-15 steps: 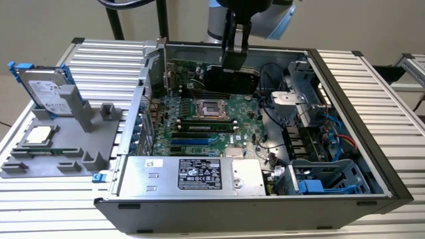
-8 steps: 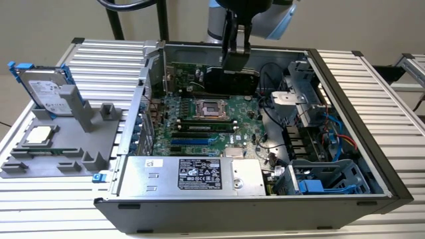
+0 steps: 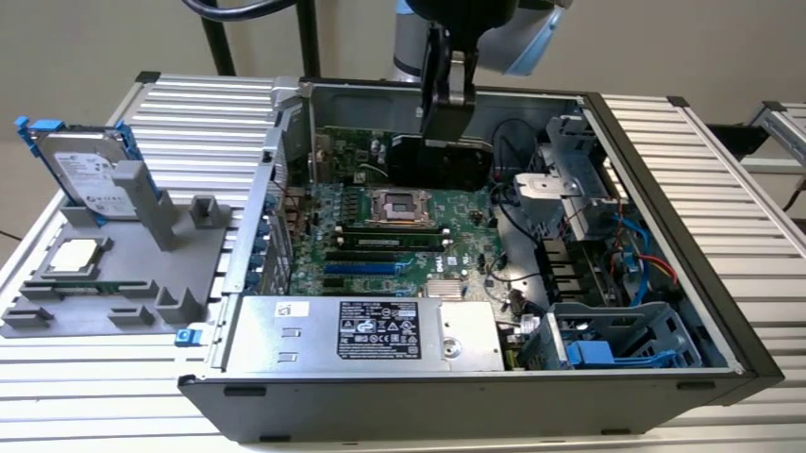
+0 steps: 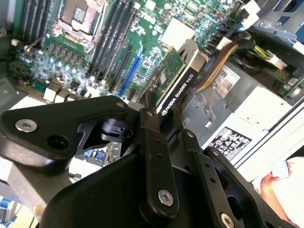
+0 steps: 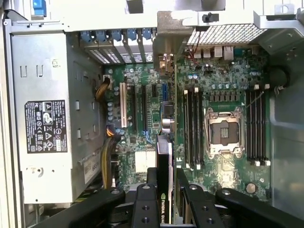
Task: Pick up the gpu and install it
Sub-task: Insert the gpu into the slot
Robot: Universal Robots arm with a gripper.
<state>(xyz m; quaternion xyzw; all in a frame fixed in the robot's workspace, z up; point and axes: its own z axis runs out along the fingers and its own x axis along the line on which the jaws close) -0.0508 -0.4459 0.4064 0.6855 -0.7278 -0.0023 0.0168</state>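
Ribbed aluminium makes up the tabletop (image 3: 705, 123), and on it you have the open computer case (image 3: 441, 406) lying on its side with its inside facing up. Within the case, the green motherboard (image 3: 377, 245) covers the floor, and the silver power supply (image 3: 377, 335) sits along the near wall in the exterior view. Outside the case, toward the exterior view's left, a grey fixture tray (image 3: 151, 293) holds a silver hard drive (image 3: 89, 175) with blue rails standing tilted at its far end, and a small square CPU chip (image 3: 74, 257) lying flat nearer the front. Your gripper (image 3: 447, 132) hangs inside the case over the far part of the motherboard, and its fingers are pinched onto the gpu (image 3: 435, 165). In the second wrist view the gripper (image 4: 166, 118) clamps the middle of the gpu (image 4: 175, 80), which stands on edge with its green board on one face and its black shroud on the other. In the first wrist view the gpu (image 5: 165, 152) shows edge-on between the fingers of the gripper (image 5: 165, 176), lined up along the expansion slots beside the memory slots (image 5: 192, 128), with its silver bracket toward the rear slot openings. Whether its lower edge touches a slot you cannot tell. The empty CPU socket (image 3: 403, 205) lies just beside the card in the exterior view.
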